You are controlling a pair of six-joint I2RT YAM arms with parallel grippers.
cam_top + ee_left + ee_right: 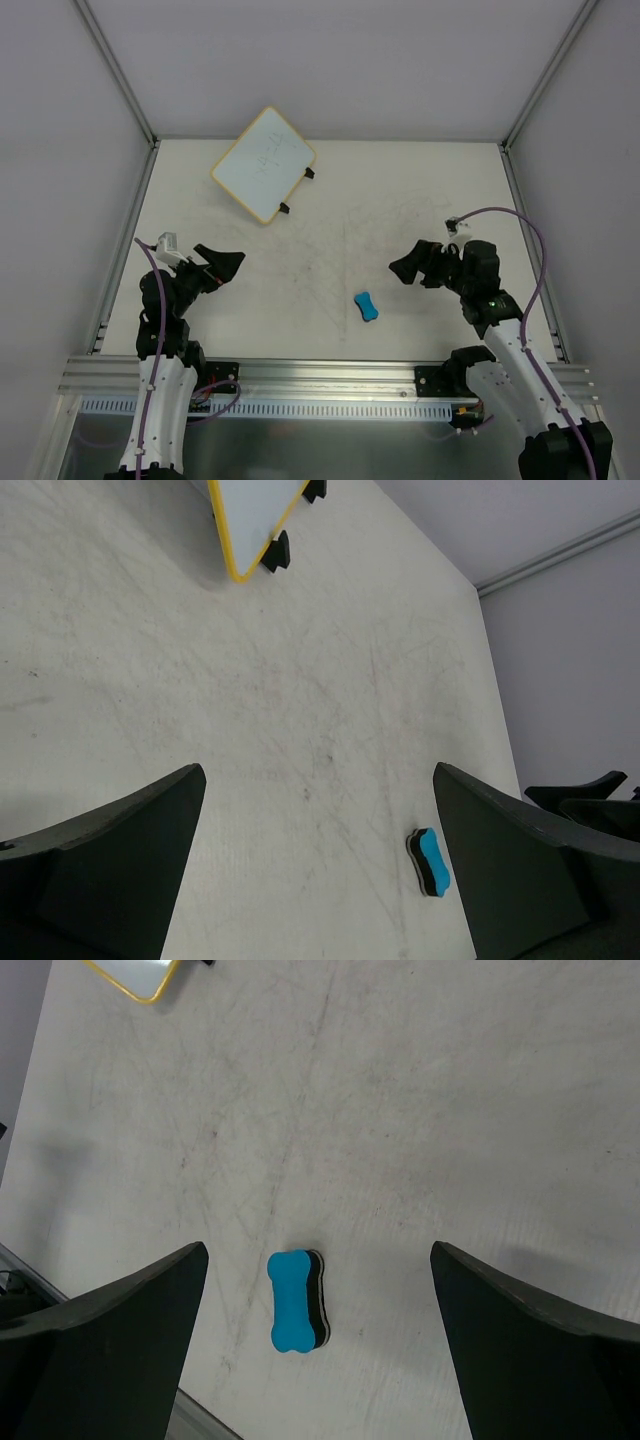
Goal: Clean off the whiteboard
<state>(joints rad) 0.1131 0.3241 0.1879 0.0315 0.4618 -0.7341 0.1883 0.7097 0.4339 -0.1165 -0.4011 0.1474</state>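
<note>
I am holding my left end effector and right end effector released; one whiteboard, marks unreadable, and one blue eraser are sitting apart.

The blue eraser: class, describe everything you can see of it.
The eraser is a small bone-shaped block, pinched at the waist with rounded ends. A bright blue top layer sits on a black layer, perhaps felt. It lies flat, blue side up, on the scuffed white table, between the two arms and nearer the right one. Only the table touches it; the left gripper and right gripper are open and clear of it.
</note>
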